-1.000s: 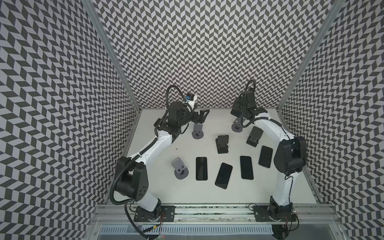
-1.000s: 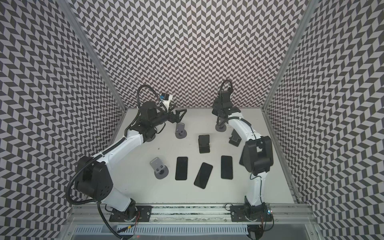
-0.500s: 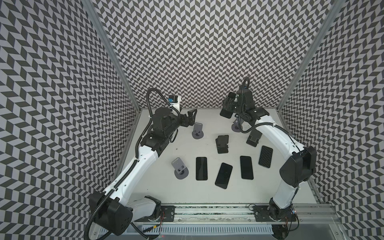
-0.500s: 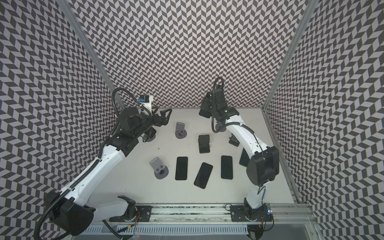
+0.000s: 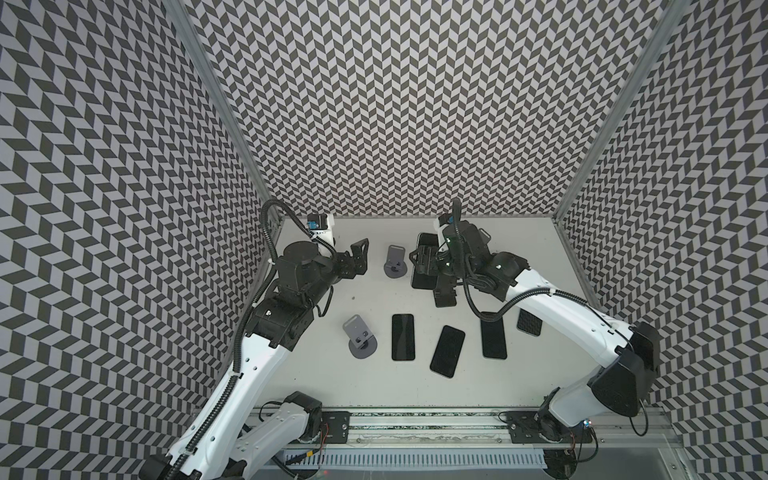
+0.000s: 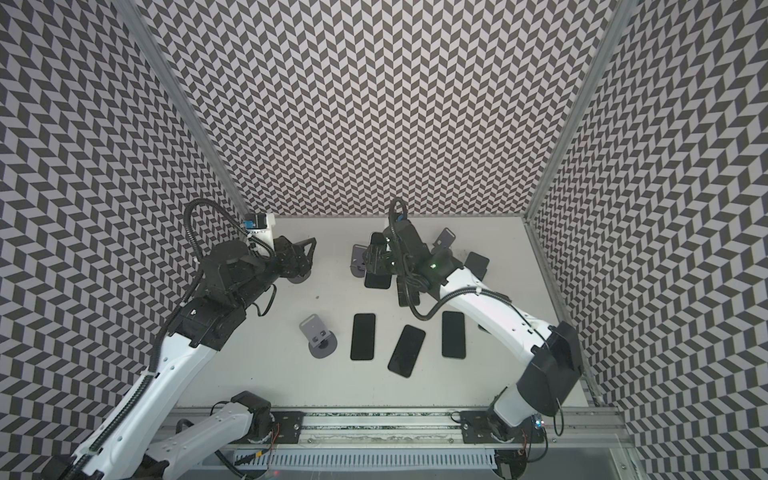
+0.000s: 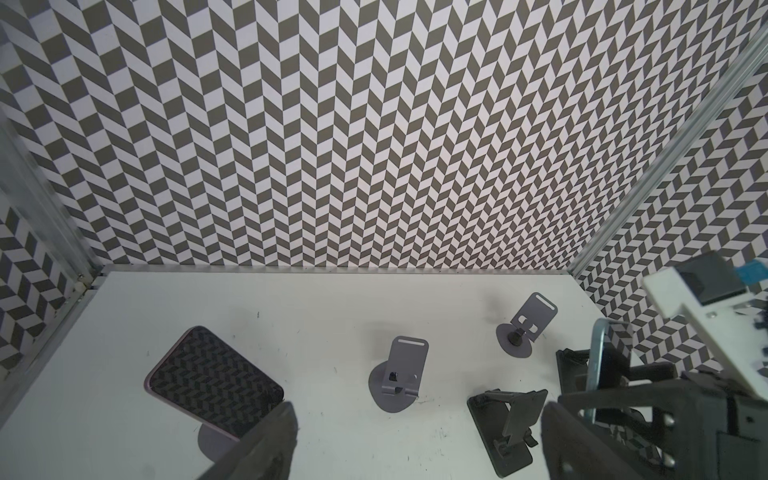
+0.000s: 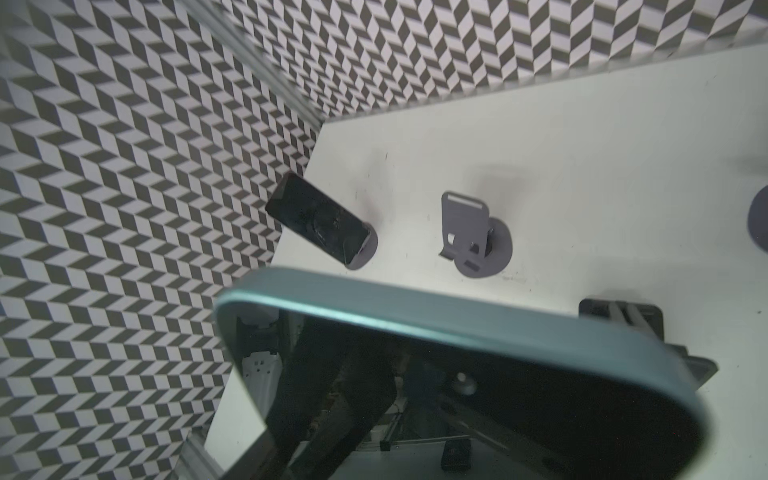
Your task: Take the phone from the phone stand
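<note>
From my seat, the bench [image 5: 332, 374] is crowded. The right tool [image 5: 422, 259] is clamped across the phone [image 5: 424, 280], which is held above the surface with its long axis running toward the back wall. Flat phones [image 5: 403, 336] lie nearer me. A grey stand [image 5: 395, 266] sits just beside the phone and a black stand [image 5: 444, 293] is close by. The left tool [image 5: 358, 255] gapes, empty.

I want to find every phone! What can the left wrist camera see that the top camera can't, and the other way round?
Only the left wrist camera: a pink-edged phone leaning on its phone stand; from above, the left gripper hides it. Only a top view: three black phones lying flat in a row, beside an empty grey stand. Both: the right gripper holding a phone, and a black folding stand.
</note>
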